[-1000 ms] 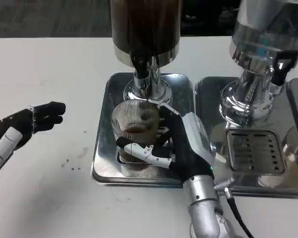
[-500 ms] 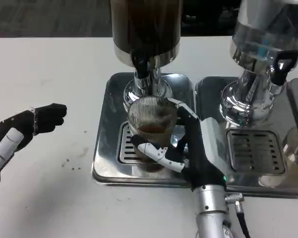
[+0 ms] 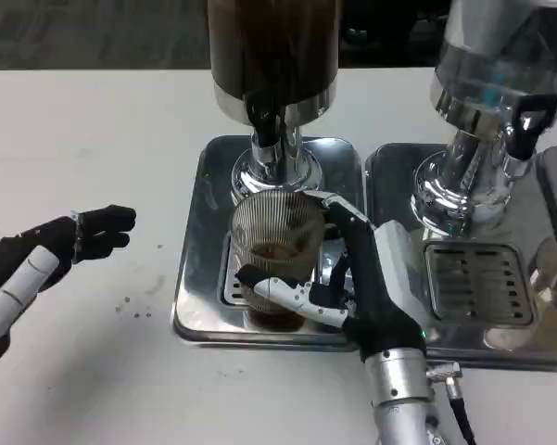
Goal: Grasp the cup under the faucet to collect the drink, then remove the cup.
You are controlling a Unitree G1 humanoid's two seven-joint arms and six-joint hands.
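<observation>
I am looking down at the white table (image 3: 93, 120), which is taking up most of the view, and two drink dispensers are standing along its far edge. The dark dispenser (image 3: 273, 56) is sitting at twelve o'clock, its black faucet (image 3: 264, 116) pointing down over a steel drip tray (image 3: 196, 241); the clear dispenser (image 3: 500, 74) is standing at about two o'clock on its own steel drip tray (image 3: 389, 176), with a black tap handle (image 3: 528, 116) on its right side. My right forearm (image 3: 403, 399) is coming up from six o'clock, and the right hand (image 3: 371, 278) is wrapping around the ribbed glass cup (image 3: 276, 246) from the cup's three o'clock side, with one white finger (image 3: 287, 295) crossing the near wall low down and others curling round behind the rim. The cup is standing upright over the grate of the left tray, just below and slightly toward me from the faucet, and a little brown drink is showing inside it; I cannot tell whether its base is touching the grate. My left hand (image 3: 46, 260) is resting over at nine o'clock, well apart from the trays, holding nothing, its dark fingertips (image 3: 107, 227) loosely bent and pointing toward three o'clock.
</observation>
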